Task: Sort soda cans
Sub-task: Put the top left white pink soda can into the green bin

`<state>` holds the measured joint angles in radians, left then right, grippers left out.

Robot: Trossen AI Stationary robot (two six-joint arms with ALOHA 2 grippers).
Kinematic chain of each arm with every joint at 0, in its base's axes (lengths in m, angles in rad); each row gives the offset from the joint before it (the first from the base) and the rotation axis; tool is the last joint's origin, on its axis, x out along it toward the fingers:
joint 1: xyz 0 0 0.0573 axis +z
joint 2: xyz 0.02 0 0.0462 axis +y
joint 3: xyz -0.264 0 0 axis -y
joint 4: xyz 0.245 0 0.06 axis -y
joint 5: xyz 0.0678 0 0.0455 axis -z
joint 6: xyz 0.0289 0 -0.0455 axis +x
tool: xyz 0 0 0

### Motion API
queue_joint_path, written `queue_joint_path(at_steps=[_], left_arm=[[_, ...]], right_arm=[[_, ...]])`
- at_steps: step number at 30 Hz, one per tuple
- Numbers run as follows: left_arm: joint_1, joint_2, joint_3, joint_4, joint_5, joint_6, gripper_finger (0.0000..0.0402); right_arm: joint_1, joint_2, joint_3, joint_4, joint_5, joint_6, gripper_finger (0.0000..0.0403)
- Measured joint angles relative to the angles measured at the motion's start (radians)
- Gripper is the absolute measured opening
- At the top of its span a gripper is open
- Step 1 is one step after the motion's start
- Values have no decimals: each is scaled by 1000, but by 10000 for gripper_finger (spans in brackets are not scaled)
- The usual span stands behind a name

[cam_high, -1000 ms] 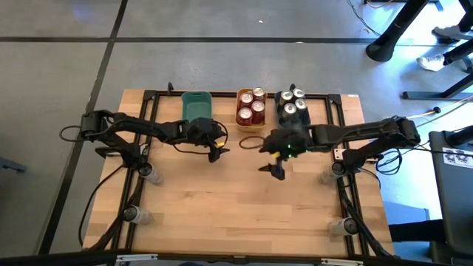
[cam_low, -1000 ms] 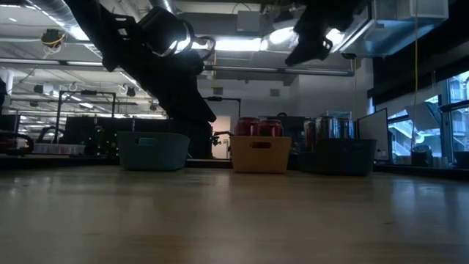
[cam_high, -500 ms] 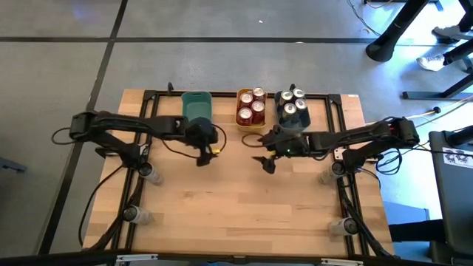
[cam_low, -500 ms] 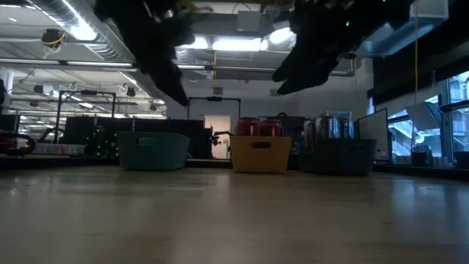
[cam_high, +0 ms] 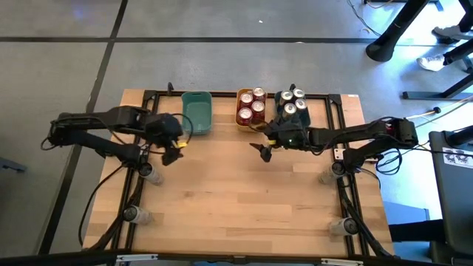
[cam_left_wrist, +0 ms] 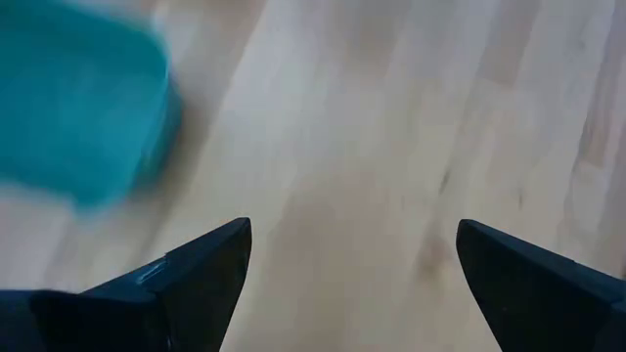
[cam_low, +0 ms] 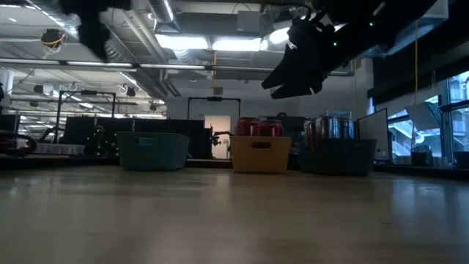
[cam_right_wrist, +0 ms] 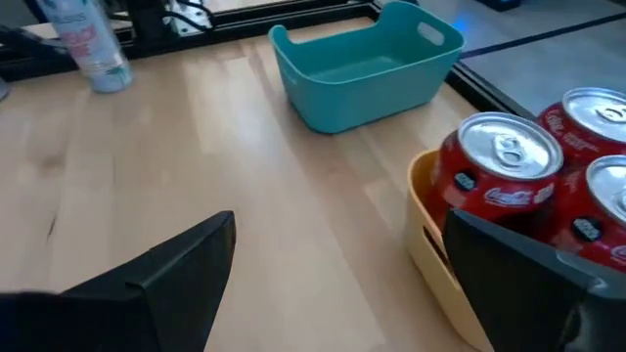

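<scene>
The soda cans stand upright in two bins at the table's far edge. Red cans fill the yellow bin, and silver cans fill the grey bin. The teal bin holds nothing. My right gripper hangs open over the wood just in front of the yellow bin, tipped toward the table's left side. My left gripper is open and empty, high over the wood, nearer and to the left of the teal bin.
A black frame runs behind the bins and down both table sides. Pale cylindrical containers stand by the arm bases. The wood between the arms and the near edge is bare.
My left gripper has risen and drawn back toward the table's left edge, away from the teal bin, staying open. My right gripper has sunk, tipped closer to level and gone toward the far edge and the yellow bin, staying open. No can has moved.
</scene>
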<state>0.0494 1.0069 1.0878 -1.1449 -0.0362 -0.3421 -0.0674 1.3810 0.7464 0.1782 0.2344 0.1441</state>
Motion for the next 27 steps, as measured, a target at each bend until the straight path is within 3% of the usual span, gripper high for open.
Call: queue_joint_path(at_steps=[4,11,15,27], left_arm=[[-74,-50,14,-132,26,-151,349],[-213,-85,15,-353,32,-286,349],[-278,-84,15,-389,25,-333,349],[-469,-83,15,-424,23,-514,349]], right_arm=[[8,17,0,-5,-32,4,360],[11,92,0,60,-111,33,360],[11,133,0,65,-168,53,360],[10,157,0,92,-159,83,360]])
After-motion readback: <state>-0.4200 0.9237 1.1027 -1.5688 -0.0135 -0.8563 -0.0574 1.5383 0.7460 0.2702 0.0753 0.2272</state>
